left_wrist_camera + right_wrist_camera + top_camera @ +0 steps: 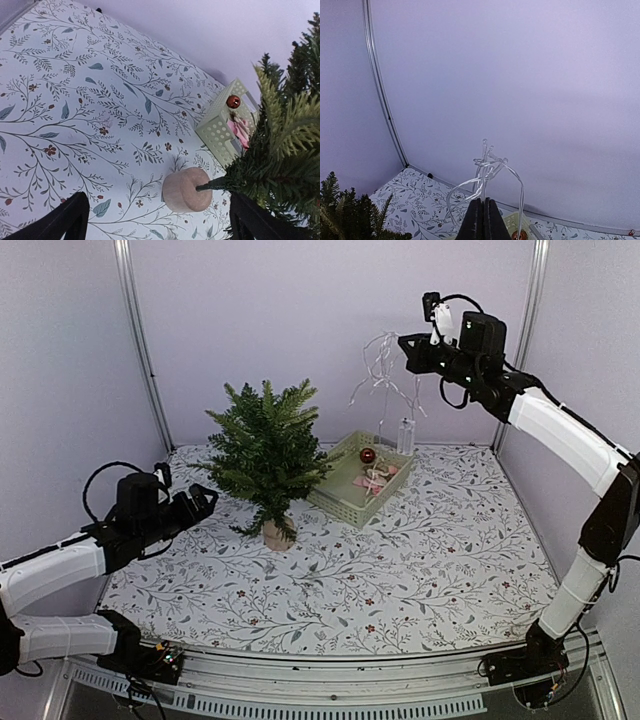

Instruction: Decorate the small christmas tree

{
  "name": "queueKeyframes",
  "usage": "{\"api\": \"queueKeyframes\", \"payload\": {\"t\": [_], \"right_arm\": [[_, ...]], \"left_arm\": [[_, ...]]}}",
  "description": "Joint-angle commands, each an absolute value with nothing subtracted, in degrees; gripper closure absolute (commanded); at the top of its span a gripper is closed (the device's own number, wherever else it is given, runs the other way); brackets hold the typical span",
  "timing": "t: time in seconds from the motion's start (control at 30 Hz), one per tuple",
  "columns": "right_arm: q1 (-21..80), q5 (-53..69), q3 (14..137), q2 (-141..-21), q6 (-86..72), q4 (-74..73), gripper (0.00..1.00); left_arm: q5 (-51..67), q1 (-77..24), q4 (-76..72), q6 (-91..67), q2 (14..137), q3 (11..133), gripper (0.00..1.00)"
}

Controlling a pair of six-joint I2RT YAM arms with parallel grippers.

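Left hand (200, 502) is nearest, low at the left, fingers spread wide, nothing in it, just beside the lower left branches. Small christmas tree (268, 452) stands upright left of centre on the surface (420, 570), tan base (186, 189) flat on the patterned cloth. Green basket (352, 492) sits just right of and behind the tree, with branches reaching over its near corner. Red bauble (367, 455) and pink bits are inside. Right hand (407, 346) is high over the basket's far side, pinched on a clear light string (487, 167). Its loops dangle toward the basket; contact with the rim can't be told.

Step, as I judge it: carry the string to the tree and drape it. Stay high until the loops clear the basket rim, cross left over the treetop, then lower slowly so the loops catch upper branches without tugging the tree over. Left hand could steady the trunk.

Room: bare surface in front and to the right. Back wall (300, 320) and corner post (535, 300) are close behind the right hand.
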State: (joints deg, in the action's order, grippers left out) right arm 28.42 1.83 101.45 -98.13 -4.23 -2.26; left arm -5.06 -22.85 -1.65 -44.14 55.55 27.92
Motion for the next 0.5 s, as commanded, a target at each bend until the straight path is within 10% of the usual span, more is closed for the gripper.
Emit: {"api": "queueKeyframes", "payload": {"t": [0.0, 0.47], "right_arm": [[28.3, 0.3, 98.4, -91.2, -2.5, -0.7, 1.0], [28.3, -0.6, 91.3, -72.0, -0.7, -4.7, 1.0]], "left_arm": [[-6.8, -24.5, -1.1, -44.2, 56.4, 30.5, 0.0], [-10.3, -27.3, 2.5, -43.1, 54.6, 33.3, 0.01]]}}
